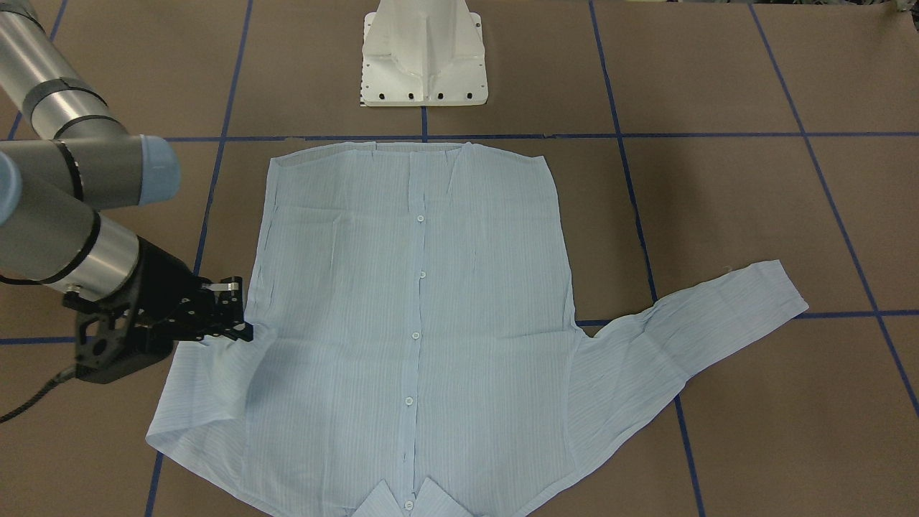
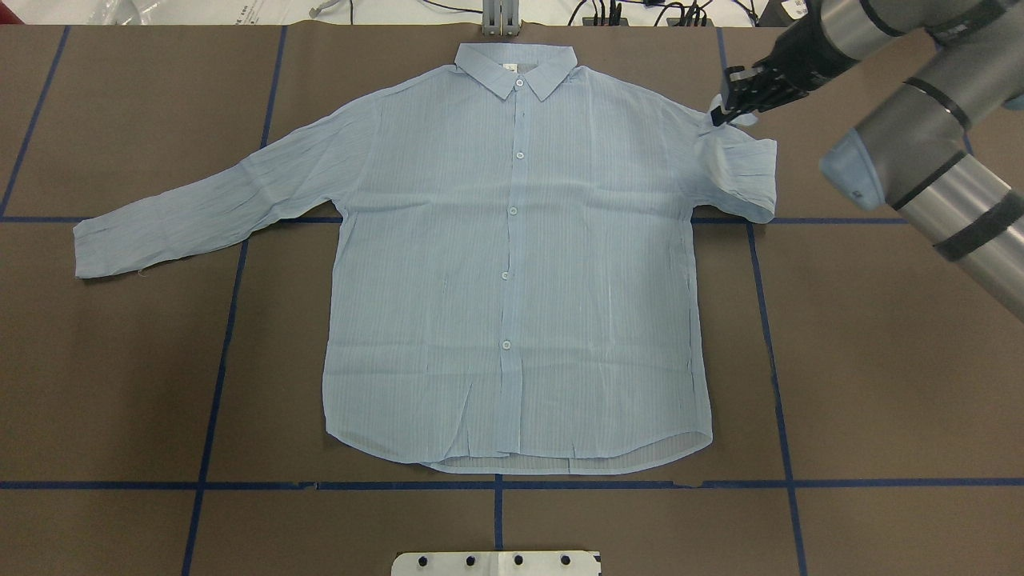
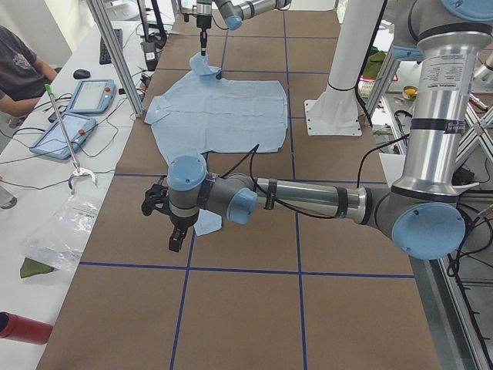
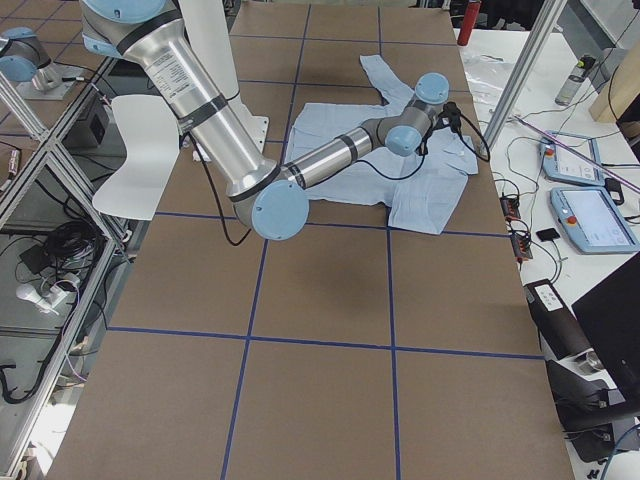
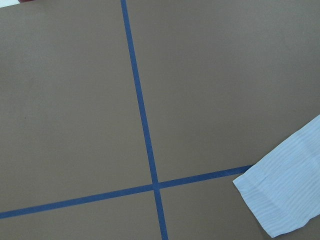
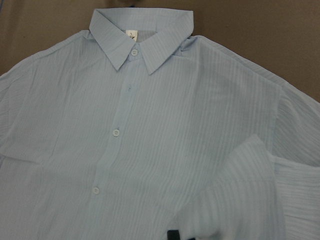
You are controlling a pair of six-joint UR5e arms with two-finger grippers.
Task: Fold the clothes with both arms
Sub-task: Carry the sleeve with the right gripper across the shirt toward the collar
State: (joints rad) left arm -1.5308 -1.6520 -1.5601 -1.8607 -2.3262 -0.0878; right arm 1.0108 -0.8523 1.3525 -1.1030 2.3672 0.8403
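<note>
Gripping the shirt point(image 2: 512, 280) sleeve with my right hand point(image 2: 722, 112).
Overhead: shirt flat, buttons up, on the tabletop point(image 2: 880, 360); my right hand is clamped on the folded-back sleeve end beside the shoulder. Front view: the other sleeve lies stretched out. Left-side view: my left hand point(image 3: 176, 243) hangs near that cuff; fingers apart.

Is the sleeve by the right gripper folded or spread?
Folded: the sleeve doubles back on itself, its end held in the right gripper.
</note>
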